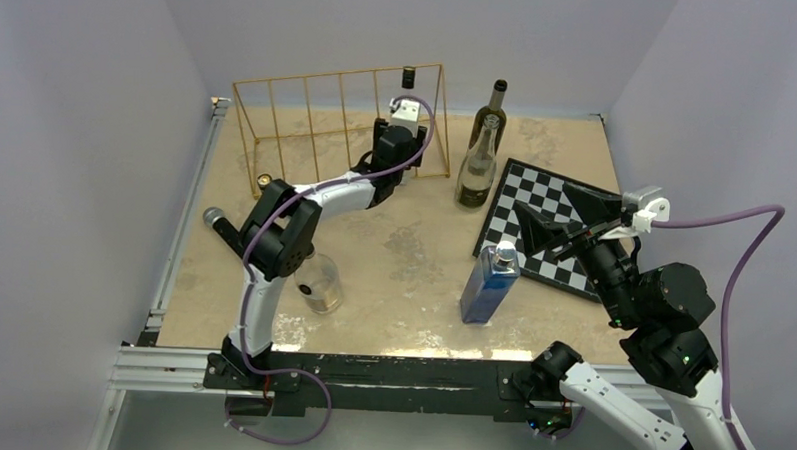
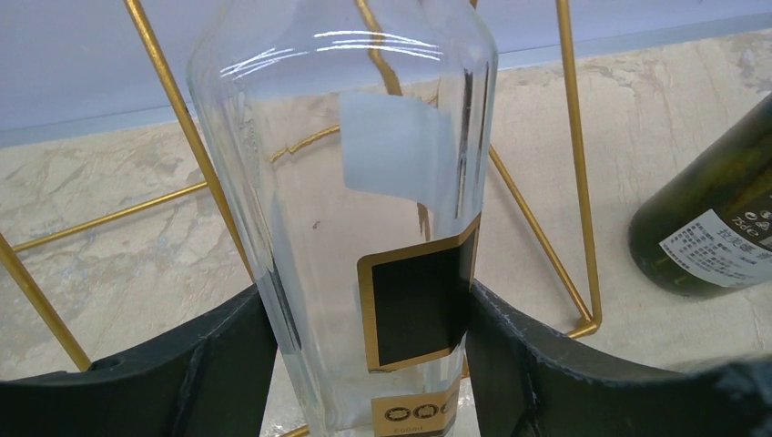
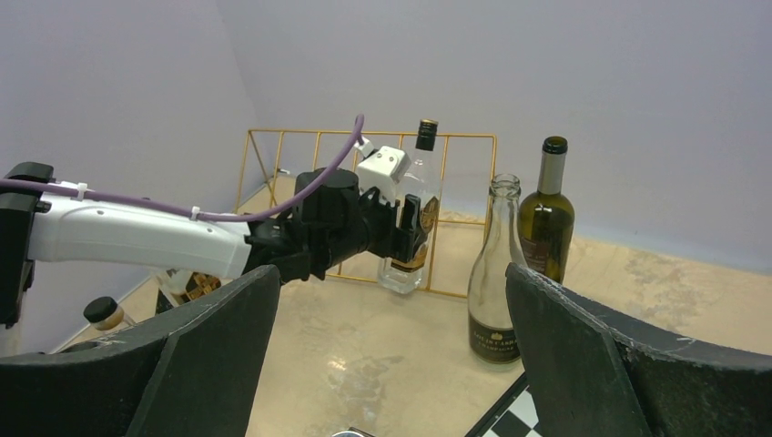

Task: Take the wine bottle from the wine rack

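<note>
At the far left edge of the sandy surface [image 1: 404, 245] lies a small dark thing with a silver tip [image 1: 215, 219]. Behind it, near the back wall, stands the wine rack [image 1: 340, 74], made of thin gold wire with upright slots in a row. In front of the rack, close to me, a clear glass bottle [image 1: 322, 285] sits beside the white left arm [image 1: 326, 194]. That arm reaches back to the right end of the rack. There the left jaws are clamped on the wine bottle [image 2: 309, 182], one dark finger pressed on each side of its clear body, low down by the black and gold label. The wine bottle has a black cap and stands in the last slot at the right end, with gold wires behind it and on its right. I cannot tell whether its bottom rests on the surface. Just right of the rack stand two more bottles, close together: an empty clear bottle [image 1: 477, 168] in front and a dark green bottle [image 1: 494, 106] behind. Nearer to me stands a blue bottle [image 1: 490, 283] with a silver cap, next to a black and white checkerboard [image 1: 536, 195]. Above that board hang the right jaws, spread wide apart and holding nothing.
</note>
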